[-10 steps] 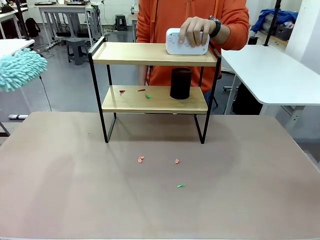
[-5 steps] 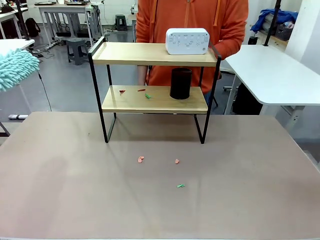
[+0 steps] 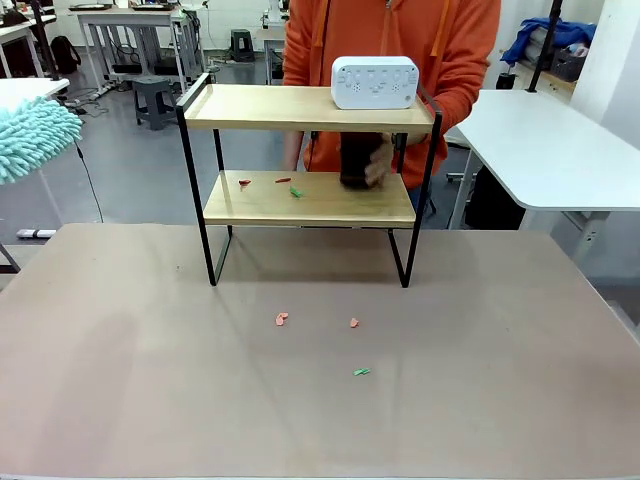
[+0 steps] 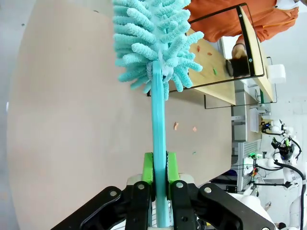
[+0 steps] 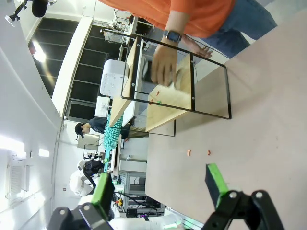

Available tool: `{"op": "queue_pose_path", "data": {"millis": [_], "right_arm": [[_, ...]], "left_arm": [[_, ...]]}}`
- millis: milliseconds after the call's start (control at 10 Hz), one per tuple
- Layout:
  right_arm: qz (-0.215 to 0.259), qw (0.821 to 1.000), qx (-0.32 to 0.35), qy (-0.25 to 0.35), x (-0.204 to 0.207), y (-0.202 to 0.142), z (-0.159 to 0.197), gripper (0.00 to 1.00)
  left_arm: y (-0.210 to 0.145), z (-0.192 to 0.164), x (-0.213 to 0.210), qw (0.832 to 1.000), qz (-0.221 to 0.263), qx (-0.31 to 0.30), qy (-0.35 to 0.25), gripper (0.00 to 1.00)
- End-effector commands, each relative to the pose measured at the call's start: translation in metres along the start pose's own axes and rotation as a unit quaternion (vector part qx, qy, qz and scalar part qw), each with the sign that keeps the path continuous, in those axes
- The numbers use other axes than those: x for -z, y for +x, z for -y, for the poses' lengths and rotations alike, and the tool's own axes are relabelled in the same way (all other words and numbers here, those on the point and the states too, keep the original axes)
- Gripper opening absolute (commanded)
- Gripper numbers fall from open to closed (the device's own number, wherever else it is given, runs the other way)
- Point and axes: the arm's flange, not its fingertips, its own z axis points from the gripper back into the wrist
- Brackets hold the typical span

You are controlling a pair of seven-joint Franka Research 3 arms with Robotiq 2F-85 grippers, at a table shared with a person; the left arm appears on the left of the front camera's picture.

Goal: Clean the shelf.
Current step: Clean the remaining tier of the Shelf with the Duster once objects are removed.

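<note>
At the far middle of the brown desk (image 3: 120, 400), the small two-tier shelf of light wooden boards in a thin black metal frame (image 3: 270, 107) is standing on its four legs. Red and green scraps (image 3: 283, 181) are lying on the left half of its lower board. A person's hand (image 3: 378, 165) is reaching in from behind and gripping a black cylinder (image 3: 352, 160) on that board, and a white rounded box (image 3: 374, 82) is sitting on the upper one. At 9 o'clock from the shelf, well apart from it, the fluffy teal microfibre duster (image 3: 35, 135) is hovering. The left tool (image 4: 159, 167) is clamping tight on the duster's flat handle. The handle's long axis is running toward 12 o'clock in the wrist view, and the scraps are lying at about 1 o'clock from the tool. The right tool (image 5: 160, 184) is gaping wide with nothing in it. The left arm is looking the nearer, so the sweep is probably calling for a swing toward 3 o'clock into the lower tier, clear of the hand.
</note>
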Motion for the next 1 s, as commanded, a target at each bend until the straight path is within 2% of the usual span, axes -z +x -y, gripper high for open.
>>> {"op": "queue_pose_path", "data": {"millis": [0,700,900], "right_arm": [[0.006,1.0,-0.012,0.011,0.002,0.003,-0.001,1.0],[0.006,1.0,-0.012,0.011,0.002,0.003,-0.001,1.0],[0.006,1.0,-0.012,0.011,0.002,0.003,-0.001,1.0]], "left_arm": [[-0.002,0.001,-0.003,1.0,0.006,0.005,0.002,0.13],[0.0,0.0,0.0,1.0,0.0,0.0,0.0,0.13],[-0.058,0.036,0.006,0.99,-0.089,0.104,-0.038,0.13]]}}
